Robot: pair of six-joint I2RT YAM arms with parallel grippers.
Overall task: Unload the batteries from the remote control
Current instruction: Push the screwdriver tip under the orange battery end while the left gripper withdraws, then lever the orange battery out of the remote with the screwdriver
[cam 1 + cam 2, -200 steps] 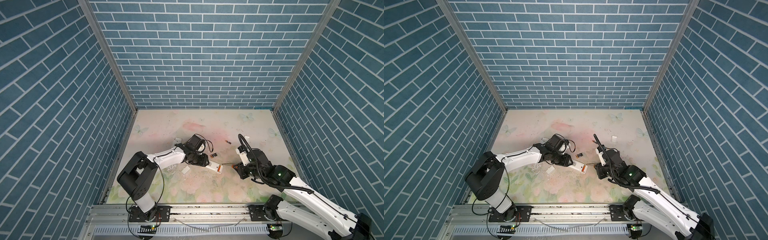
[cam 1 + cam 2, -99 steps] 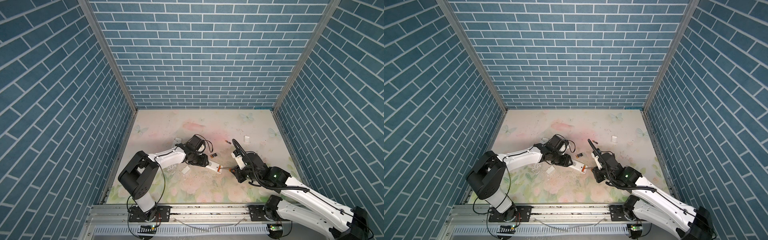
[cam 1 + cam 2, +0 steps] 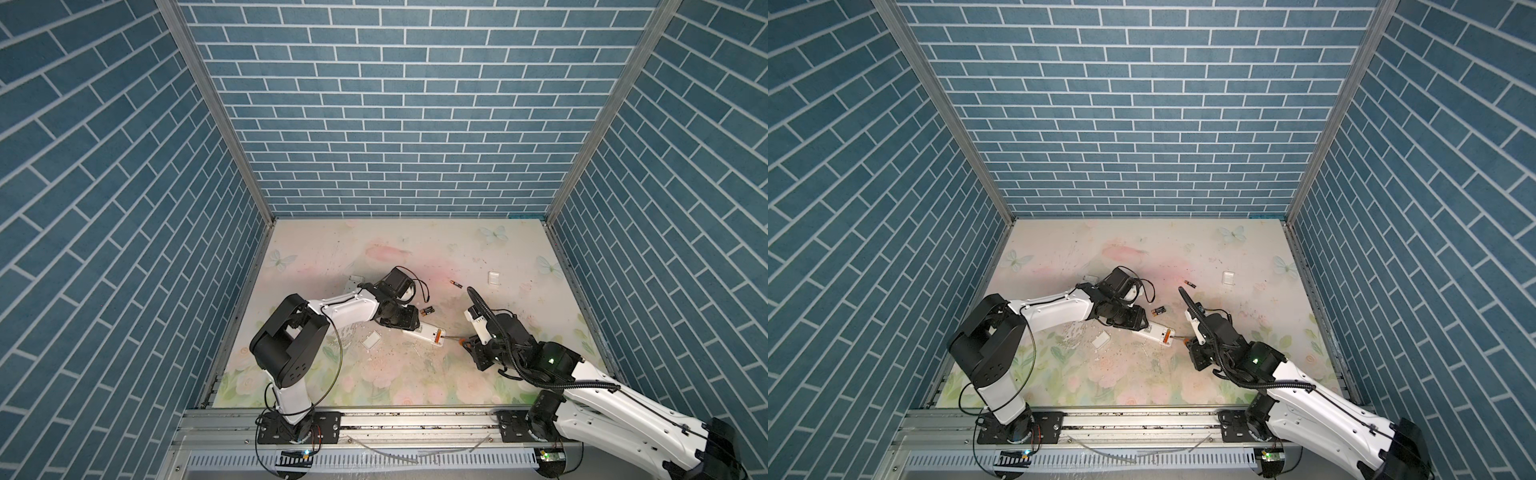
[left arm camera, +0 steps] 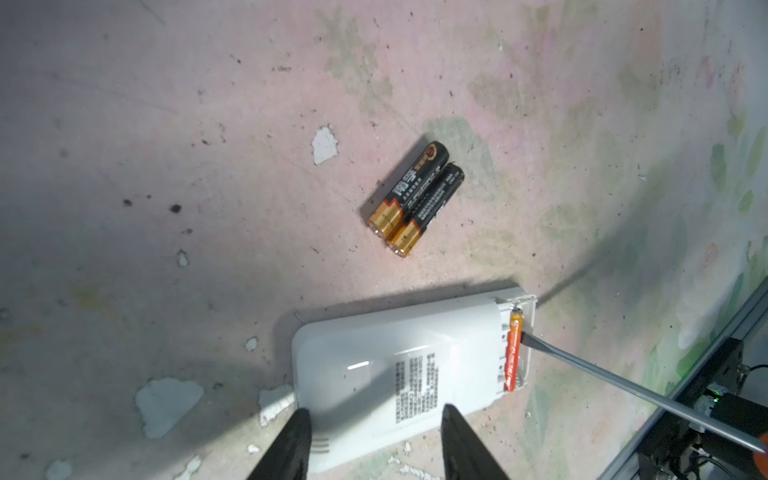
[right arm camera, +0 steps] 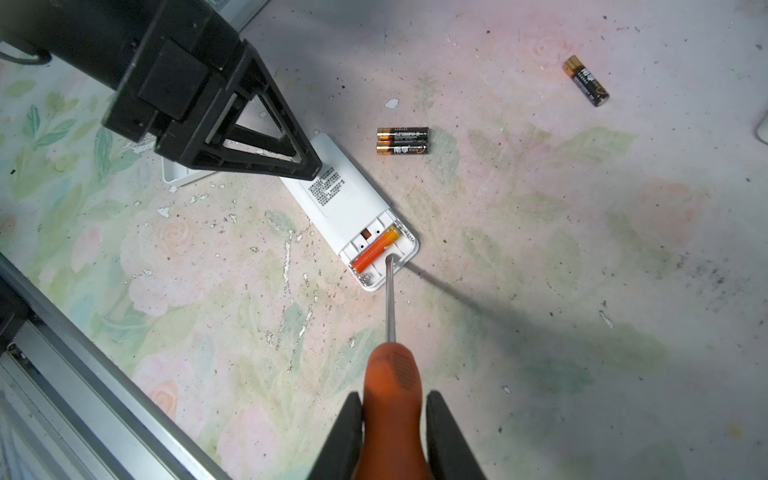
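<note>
The white remote control [image 5: 349, 208] lies face down with its end compartment uncovered. One orange battery [image 5: 376, 249] sits inside it, also seen in the left wrist view as an orange battery [image 4: 513, 357]. Two black batteries [image 4: 415, 197] lie side by side on the table just beyond the remote control [image 3: 424, 332]. A third black battery [image 5: 586, 81] lies farther back. My left gripper [image 4: 374, 415] is half open across the remote's closed end. My right gripper [image 5: 392, 399] is shut on an orange-handled screwdriver [image 5: 390, 374]. Its blade tip rests in the compartment against the orange battery.
A small white cover [image 3: 493, 278] lies at the back right. Another white cover [image 3: 372, 340] lies by the left arm, near the remote. A pale piece [image 3: 353, 282] sits behind the left arm. The metal rail [image 3: 415, 419] runs along the table's front edge.
My right arm has shifted a little to the left and toward the front with the screwdriver. The left arm and the remote have not moved.
</note>
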